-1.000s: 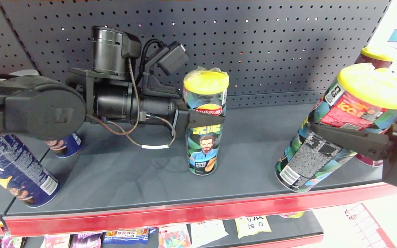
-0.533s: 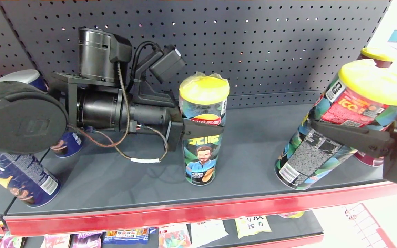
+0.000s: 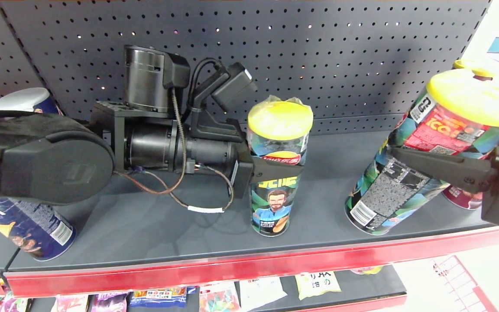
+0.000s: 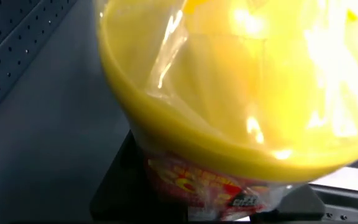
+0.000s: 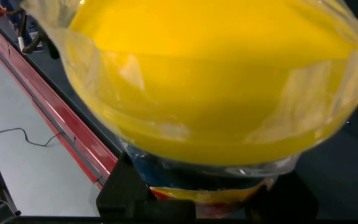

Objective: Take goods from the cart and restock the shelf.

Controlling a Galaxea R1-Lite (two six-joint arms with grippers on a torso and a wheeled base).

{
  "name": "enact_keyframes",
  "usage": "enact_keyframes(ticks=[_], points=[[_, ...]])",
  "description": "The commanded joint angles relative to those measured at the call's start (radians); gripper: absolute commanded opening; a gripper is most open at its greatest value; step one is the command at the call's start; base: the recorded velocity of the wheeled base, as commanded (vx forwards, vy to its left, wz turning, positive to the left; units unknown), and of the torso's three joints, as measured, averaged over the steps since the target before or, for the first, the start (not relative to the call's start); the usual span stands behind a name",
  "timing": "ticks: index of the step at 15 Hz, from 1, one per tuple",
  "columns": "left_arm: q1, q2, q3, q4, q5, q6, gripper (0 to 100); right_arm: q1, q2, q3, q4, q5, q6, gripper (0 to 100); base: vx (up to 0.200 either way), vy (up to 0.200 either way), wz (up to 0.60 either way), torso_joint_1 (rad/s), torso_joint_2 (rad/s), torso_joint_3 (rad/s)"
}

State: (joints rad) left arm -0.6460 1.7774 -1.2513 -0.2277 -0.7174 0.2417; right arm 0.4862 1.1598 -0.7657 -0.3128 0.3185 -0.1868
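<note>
**Operator:** What does the left gripper have?

**Technician:** You will find the left gripper (image 3: pixel 275 167) clamped on the centre can (image 3: pixel 275 203). One black finger crosses the label just under the yellow lid. The can stands upright over the middle of the grey shelf deck (image 3: pixel 145 225), well forward of the pegboard back panel (image 3: pixel 319 52) (you cannot tell from here whether its base touches the deck). The left wrist view looks down on the centre can (image 4: pixel 229 93), with clear wrap over its lid.

**Operator:** And the right side?

**Technician:** The right gripper (image 3: pixel 427 162) is clamped on the right can (image 3: pixel 388 195) at mid-body. This can is tilted: its lid leans toward your robot's right, and its base sits low, near the red front rail (image 3: pixel 232 268). The right wrist view shows the right can (image 5: pixel 216 81) from above the lid.

**Operator:** Other stock?

**Technician:** Note a tilted blue can (image 3: pixel 33 229) at the left front. A white-lidded can (image 3: pixel 26 97) stands behind the left arm. A red can (image 3: pixel 461 197) stands just behind the right can. Packets (image 3: pixel 258 292) lie on the lower shelf.
</note>
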Motion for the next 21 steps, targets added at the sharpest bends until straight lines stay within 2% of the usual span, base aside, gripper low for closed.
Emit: enact_keyframes(ticks=[1, 8, 11, 15, 19, 21], points=[[-0.003, 0.004, 0.004, 0.001, 0.0, -0.001, 0, 0.0, 0.001, 0.0, 0.0, 0.001, 0.0, 0, 0.0, 0.0, 0.0, 0.0, 0.0, 0.0], [-0.011, -0.043, 0.081, 0.002, -0.007, -0.004, 0, 0.002, 0.009, 0.0, 0.0, 0.001, 0.0, 0, 0.0, 0.0, 0.0, 0.0, 0.0, 0.0], [-0.011, -0.072, 0.084, 0.001, -0.005, -0.065, 0, 0.002, 0.011, 0.0, 0.0, 0.001, 0.0, 0, 0.0, 0.0, 0.0, 0.0, 0.0, 0.0], [-0.012, -0.072, 0.099, -0.001, -0.007, -0.064, 0, 0.002, 0.015, -0.001, 0.0, 0.001, 0.0, 0, 0.0, 0.0, 0.0, 0.0, 0.0, 0.0], [-0.011, -0.046, 0.102, -0.07, -0.007, -0.064, 0, 0.002, 0.014, -0.001, 0.0, 0.001, 0.0, 0, 0.0, 0.0, 0.0, 0.0, 0.0, 0.0], [-0.012, -0.036, 0.102, -0.073, -0.007, -0.064, 0, 0.002, 0.014, -0.001, -0.002, 0.001, 0.0, 0, 0.0, 0.0, 0.0, 0.0, 0.0, 0.0]])
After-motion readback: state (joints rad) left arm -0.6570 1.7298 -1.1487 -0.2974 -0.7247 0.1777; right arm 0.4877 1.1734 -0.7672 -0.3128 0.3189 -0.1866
